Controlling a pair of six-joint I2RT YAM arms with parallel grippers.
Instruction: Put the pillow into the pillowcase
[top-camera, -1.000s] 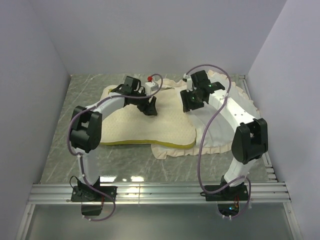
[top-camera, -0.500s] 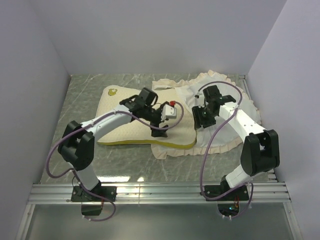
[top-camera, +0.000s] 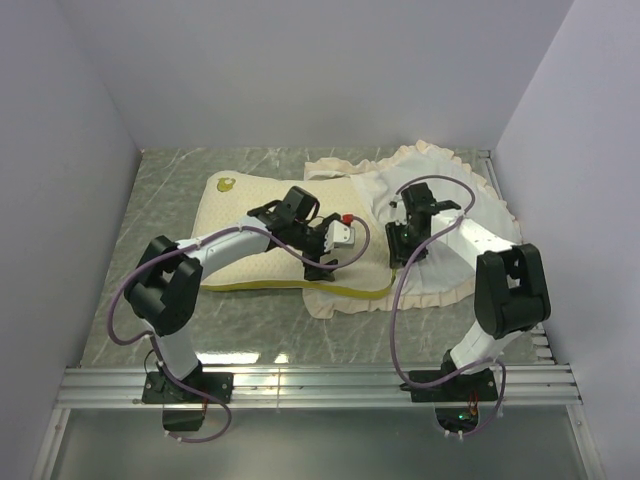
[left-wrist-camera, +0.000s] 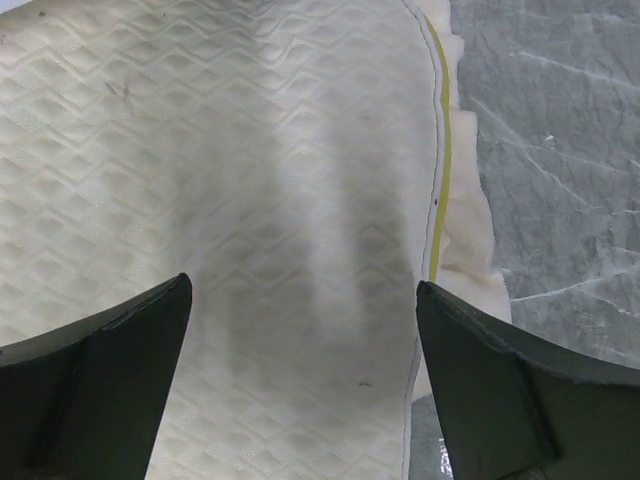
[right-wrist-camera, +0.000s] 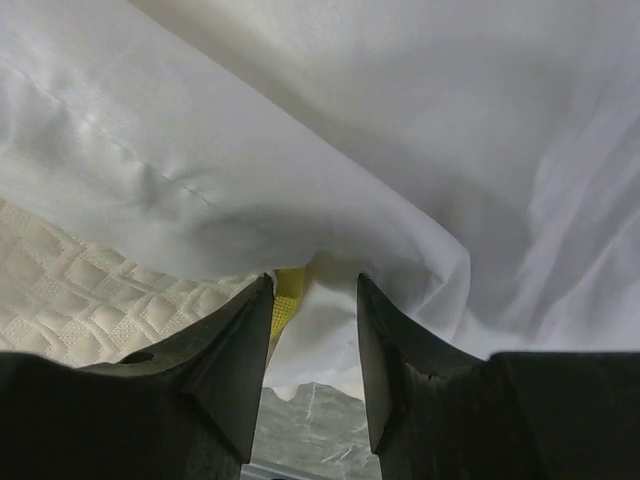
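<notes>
- I find the pillow (top-camera: 235, 215) flat on the table (top-camera: 165, 200), left of centre, its right end overlapping the pillowcase (top-camera: 475, 205), which lies toward the far right corner.
- Left gripper (left-wrist-camera: 300, 300): jaws spread wide over the pillow's near right part.
- Right gripper (right-wrist-camera: 315, 290): jaws narrowed about a white pillowcase fold; I cannot tell whether they pinch it.

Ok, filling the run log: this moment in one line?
left gripper open above pillow | right gripper at pillowcase edge, grip unclear | pillow mostly uncovered
</notes>
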